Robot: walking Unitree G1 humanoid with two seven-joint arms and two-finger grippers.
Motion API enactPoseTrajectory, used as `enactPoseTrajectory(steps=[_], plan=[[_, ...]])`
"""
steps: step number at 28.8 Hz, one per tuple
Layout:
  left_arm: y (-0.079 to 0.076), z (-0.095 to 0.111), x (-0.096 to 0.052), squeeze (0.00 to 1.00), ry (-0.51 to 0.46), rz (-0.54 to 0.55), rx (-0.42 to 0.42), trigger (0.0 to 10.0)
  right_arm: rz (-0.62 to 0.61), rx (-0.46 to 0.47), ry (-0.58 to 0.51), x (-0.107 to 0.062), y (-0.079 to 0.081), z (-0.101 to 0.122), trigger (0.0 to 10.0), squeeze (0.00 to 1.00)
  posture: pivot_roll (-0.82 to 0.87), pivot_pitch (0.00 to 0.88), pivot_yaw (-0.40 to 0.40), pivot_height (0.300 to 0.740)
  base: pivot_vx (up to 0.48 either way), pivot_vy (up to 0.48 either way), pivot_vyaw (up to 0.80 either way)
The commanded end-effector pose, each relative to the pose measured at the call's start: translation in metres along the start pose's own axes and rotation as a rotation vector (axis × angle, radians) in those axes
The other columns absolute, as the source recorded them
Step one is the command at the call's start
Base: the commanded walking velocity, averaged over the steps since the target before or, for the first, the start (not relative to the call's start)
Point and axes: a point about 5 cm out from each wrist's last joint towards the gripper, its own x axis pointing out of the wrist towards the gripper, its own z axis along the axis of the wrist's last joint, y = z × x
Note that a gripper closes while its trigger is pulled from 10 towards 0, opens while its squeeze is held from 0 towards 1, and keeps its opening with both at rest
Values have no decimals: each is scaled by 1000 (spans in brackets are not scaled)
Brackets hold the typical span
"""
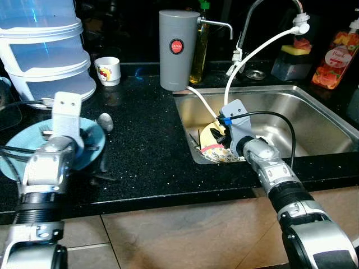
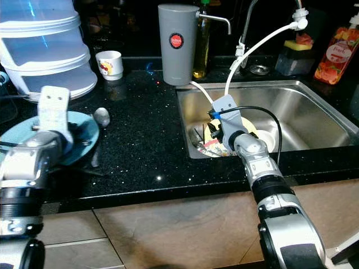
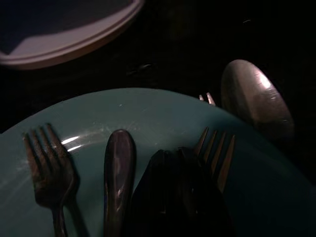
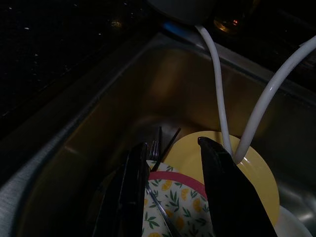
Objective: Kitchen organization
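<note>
My left gripper (image 3: pixel 173 163) hovers low over a light blue plate (image 3: pixel 148 113) on the black counter, fingers shut. On the plate lie a fork (image 3: pixel 47 158) and a dark handle (image 3: pixel 118 163). Another fork's tines (image 3: pixel 217 153) stick out beside my fingers; whether they hold it is unclear. A spoon (image 1: pixel 105 121) rests at the plate's right rim. My right gripper (image 4: pixel 173 145) is open inside the sink (image 1: pixel 303 109), just above a floral red-rimmed plate (image 4: pixel 182 202) stacked on a yellow plate (image 4: pixel 256 177). A fork (image 4: pixel 155 143) lies under the floral plate.
A grey canister (image 1: pixel 176 47) and an oil bottle (image 1: pixel 197 53) stand behind the sink's left corner. Two white hoses (image 4: pixel 217 84) drop into the sink over the plates. Stacked plastic containers (image 1: pixel 45 45) and a white cup (image 1: pixel 107 70) stand at the back left. A soap bottle (image 1: pixel 336 59) is at the back right.
</note>
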Motion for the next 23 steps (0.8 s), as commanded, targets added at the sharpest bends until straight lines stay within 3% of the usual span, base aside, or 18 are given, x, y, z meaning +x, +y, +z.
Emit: enactPoseTrajectory(steps=[1, 10, 14, 23], plan=[[-19, -25, 7, 0, 107, -80, -9, 10000, -8, 4, 8, -1, -3, 0, 10000, 0, 73, 87, 7, 740, 0, 0, 0], [-40, -22, 16, 0, 70, -142, -23, 10000, -13, 4, 12, -2, -5, -2, 10000, 0, 72, 84, 9, 740, 0, 0, 0], [-66, -16, 26, 0, 21, -243, -33, 10000, -13, 3, 14, -2, -5, -3, 10000, 0, 70, 89, 8, 740, 0, 0, 0], [-96, -1, 33, 0, -40, -359, -30, 10000, -16, 0, 17, -3, -7, -3, 10000, 0, 59, 101, 15, 740, 0, 0, 0]])
